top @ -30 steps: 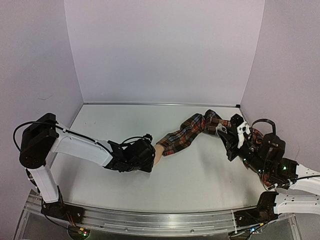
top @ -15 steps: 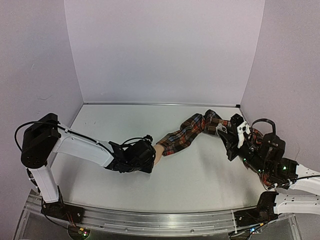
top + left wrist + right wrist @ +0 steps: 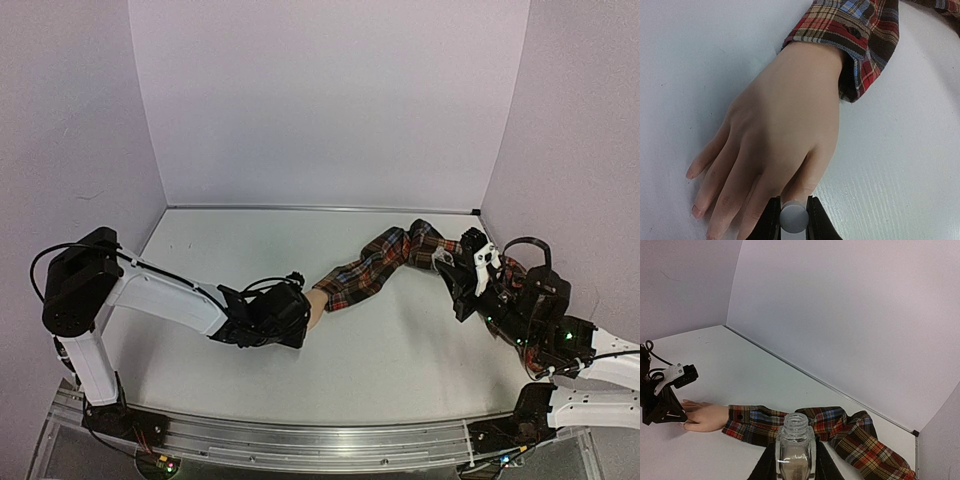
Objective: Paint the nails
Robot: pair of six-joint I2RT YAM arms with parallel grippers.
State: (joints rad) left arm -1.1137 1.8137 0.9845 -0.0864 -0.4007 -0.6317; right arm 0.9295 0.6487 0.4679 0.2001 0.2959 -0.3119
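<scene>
The pale mannequin hand [image 3: 785, 115] lies flat, palm down, at the end of a red plaid sleeve [image 3: 855, 30]. Its small nails [image 3: 690, 175] show on the outer fingertips. My left gripper [image 3: 793, 220] is shut on a round grey-white cap [image 3: 793, 217], seen end-on just above the thumb and index finger; anything below the cap is hidden. In the top view the left gripper [image 3: 285, 318] covers the fingers of the hand [image 3: 316, 305]. My right gripper [image 3: 795, 462] is shut on a small clear open bottle [image 3: 795, 447], held upright near the sleeve's far end [image 3: 420, 245].
The sleeve [image 3: 375, 265] runs diagonally across the white table from the centre to the back right corner. Lilac walls close the left, back and right sides. The right arm [image 3: 530, 310] sits by the right wall.
Almost nothing; the left arm has shifted very slightly over the hand. The right arm and bottle have stayed still.
</scene>
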